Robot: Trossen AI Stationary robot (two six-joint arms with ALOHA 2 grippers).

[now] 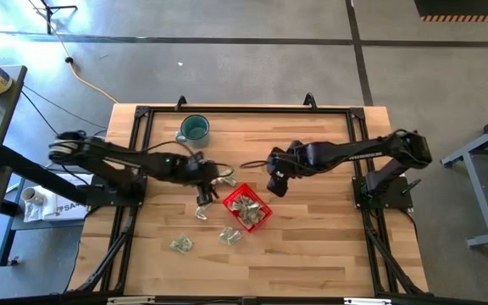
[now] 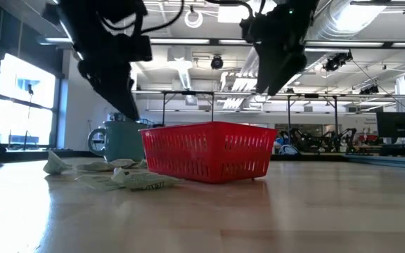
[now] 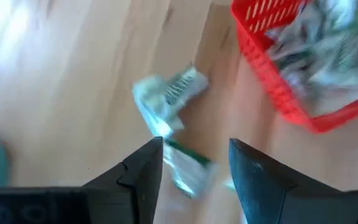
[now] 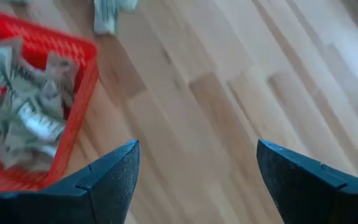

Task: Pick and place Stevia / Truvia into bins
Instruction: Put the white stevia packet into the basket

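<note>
The red bin (image 1: 246,206) stands mid-table, with several crumpled Stevia sachets (image 4: 23,112) lying inside it. Loose sachets lie on the wood at the bin's left and near sides (image 1: 180,244) (image 1: 230,235) (image 1: 202,212). My left gripper (image 1: 203,200) hangs open just left of the bin and points down. Under it lie two sachets, one ahead of the fingers (image 3: 169,93) and one below the gap between them (image 3: 188,171). My right gripper (image 1: 276,188) stands wide open above bare wood, just off the bin's far right side, with nothing between its fingers (image 4: 194,180).
A teal mug (image 1: 194,129) stands at the far left of the table, behind the bin in the low view (image 2: 118,140). Another sachet (image 1: 223,180) lies just beyond the bin. Bare wood stretches to the right of the bin (image 1: 329,229).
</note>
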